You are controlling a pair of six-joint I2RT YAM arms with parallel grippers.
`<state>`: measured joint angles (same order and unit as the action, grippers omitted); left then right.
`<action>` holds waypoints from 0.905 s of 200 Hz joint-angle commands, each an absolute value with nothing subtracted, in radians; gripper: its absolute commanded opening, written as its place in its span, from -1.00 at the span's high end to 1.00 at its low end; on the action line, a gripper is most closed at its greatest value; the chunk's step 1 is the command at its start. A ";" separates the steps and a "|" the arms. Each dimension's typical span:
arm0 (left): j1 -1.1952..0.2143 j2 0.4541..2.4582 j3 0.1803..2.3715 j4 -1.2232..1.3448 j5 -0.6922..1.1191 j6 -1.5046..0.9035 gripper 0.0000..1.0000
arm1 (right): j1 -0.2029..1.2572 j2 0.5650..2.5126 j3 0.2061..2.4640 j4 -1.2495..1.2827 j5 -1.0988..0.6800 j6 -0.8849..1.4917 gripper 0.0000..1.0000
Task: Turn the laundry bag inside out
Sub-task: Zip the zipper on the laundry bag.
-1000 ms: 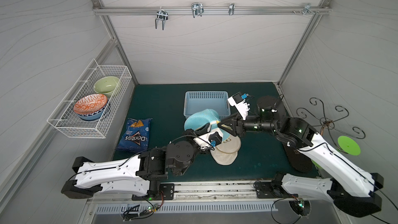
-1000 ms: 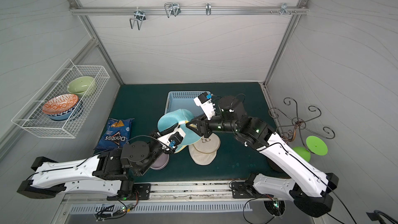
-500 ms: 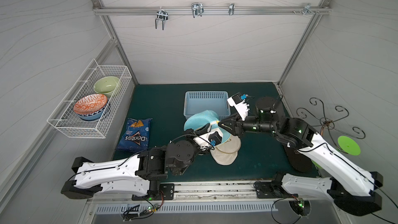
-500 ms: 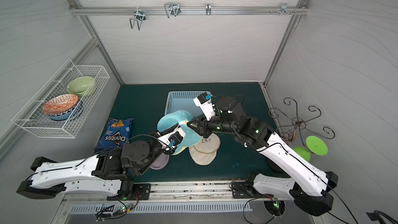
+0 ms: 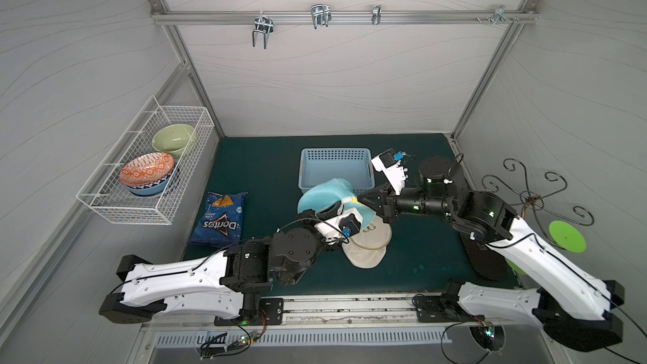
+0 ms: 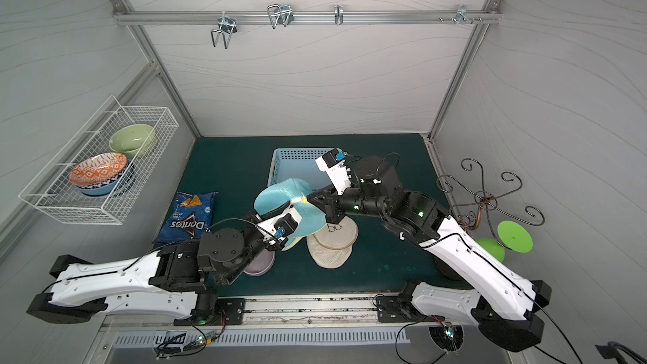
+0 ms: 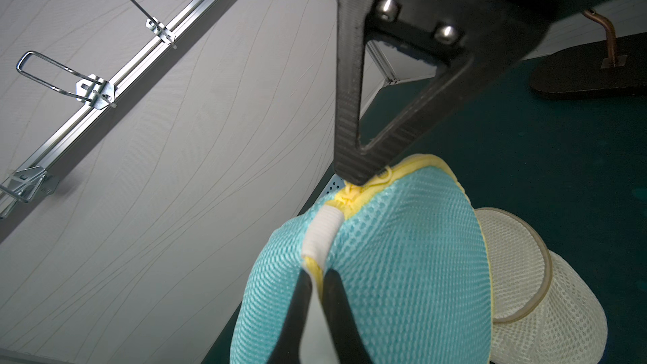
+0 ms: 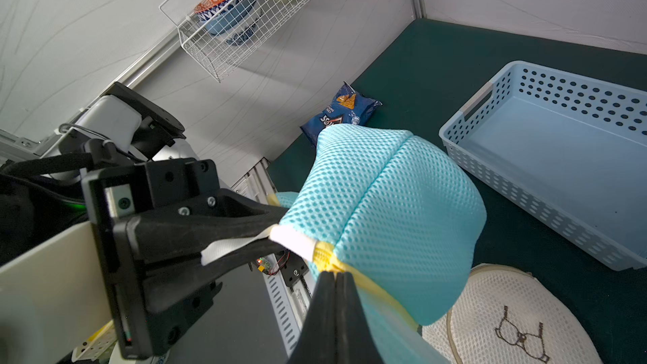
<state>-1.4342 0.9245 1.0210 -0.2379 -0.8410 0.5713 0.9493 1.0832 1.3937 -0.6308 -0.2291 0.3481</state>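
Turquoise mesh, trimmed in yellow: the laundry bag [image 5: 324,192] is held up above the middle of the green mat [image 5: 266,169], just nearer than a pale blue basket [image 5: 335,169]. The left gripper [image 7: 317,274] is clamped on the bag's yellow edge beside a white tab [image 7: 324,229]. The right gripper [image 8: 336,274] is pinched tight on the same trim a little further along (its tips meet on the seam). A cream mesh pouch [image 5: 367,245] lies on the mat beneath, and a chip bag [image 5: 220,220] lies to the left.
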 commanded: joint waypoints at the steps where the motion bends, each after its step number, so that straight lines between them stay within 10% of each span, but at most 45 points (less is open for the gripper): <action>1: -1.430 0.914 1.083 -0.189 -0.831 0.561 1.00 | 0.951 1.065 1.394 -0.612 -0.246 0.356 0.66; 75: -1.428 0.919 1.091 -0.179 -0.839 0.561 1.00 | 0.956 1.070 1.386 -0.607 -0.271 0.362 0.50; 114: -1.428 0.924 1.110 -0.193 -0.841 0.558 1.00 | 0.979 1.076 1.402 -0.644 -0.167 0.339 1.00; 181: -1.398 0.827 1.115 -0.280 -0.821 0.475 1.00 | 0.906 0.999 1.327 -0.591 -0.177 0.364 1.00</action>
